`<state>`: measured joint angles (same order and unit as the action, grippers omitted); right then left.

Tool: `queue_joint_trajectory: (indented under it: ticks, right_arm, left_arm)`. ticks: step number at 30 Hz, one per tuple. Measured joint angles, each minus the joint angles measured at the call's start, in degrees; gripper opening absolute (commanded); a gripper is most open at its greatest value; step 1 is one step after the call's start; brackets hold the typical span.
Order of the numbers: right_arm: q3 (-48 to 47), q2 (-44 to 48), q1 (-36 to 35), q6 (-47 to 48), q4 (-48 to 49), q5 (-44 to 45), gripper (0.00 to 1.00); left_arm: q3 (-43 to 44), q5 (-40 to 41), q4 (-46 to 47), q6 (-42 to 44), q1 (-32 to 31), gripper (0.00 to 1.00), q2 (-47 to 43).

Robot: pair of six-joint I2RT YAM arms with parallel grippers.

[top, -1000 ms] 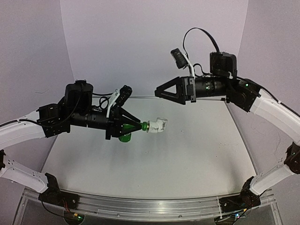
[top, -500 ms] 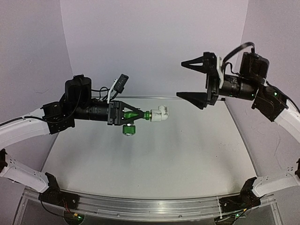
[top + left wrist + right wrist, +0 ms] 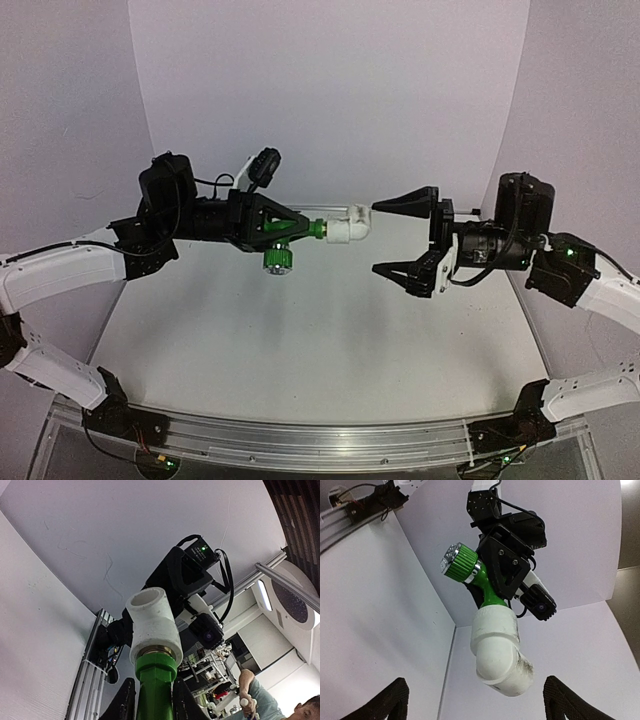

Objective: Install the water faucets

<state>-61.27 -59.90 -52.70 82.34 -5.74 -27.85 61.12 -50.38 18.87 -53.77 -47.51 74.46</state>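
Robot lab: I work inside a white-walled booth [image 3: 330, 90], aluminium rail [image 3: 320, 440] along its near edge, person [image 3: 305, 712] outside.

The left arm [image 3: 60, 275] stretches level toward the right, and the left gripper [image 3: 300, 228] has its fingers [image 3: 278, 218] pressed shut on the green tap [image 3: 280, 260]. The right arm [image 3: 600, 292] stretches toward it; the right gripper [image 3: 375, 238] holds its fingers [image 3: 408, 199] wide apart.

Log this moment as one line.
left gripper: shut on green tap | white fitting: on tap's end | right gripper: open, facing fitting, apart | all above table
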Motion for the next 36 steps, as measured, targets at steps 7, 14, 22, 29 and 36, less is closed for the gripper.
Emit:
queue_joint_trajectory:
  ticks: [7,14,22,29,36]
  right_arm:
    - [1.5,-1.4,-1.0,6.1,6.1,3.1,0.71]
    - [2.6,-2.5,-2.0,10.4,9.0,4.3,0.62]
    - [3.0,-4.5,-2.7,12.4,10.0,5.6,0.48]
    - [3.0,-4.5,-2.9,12.6,10.9,6.2,0.24]
    - [3.0,-4.5,-3.0,12.4,10.9,6.5,0.01]
  left_arm:
    - [0.0,-2.3,1.3,-3.7,0.0,0.0,3.2]
    - [0.0,-3.1,4.2,-5.5,0.0,0.0,3.7]
    - [0.0,-4.3,5.8,-7.4,0.0,0.0,5.1]
    - [0.0,-5.2,6.3,-7.7,0.0,0.0,5.6]
    - [0.0,-5.2,6.1,-6.6,0.0,0.04,5.7]
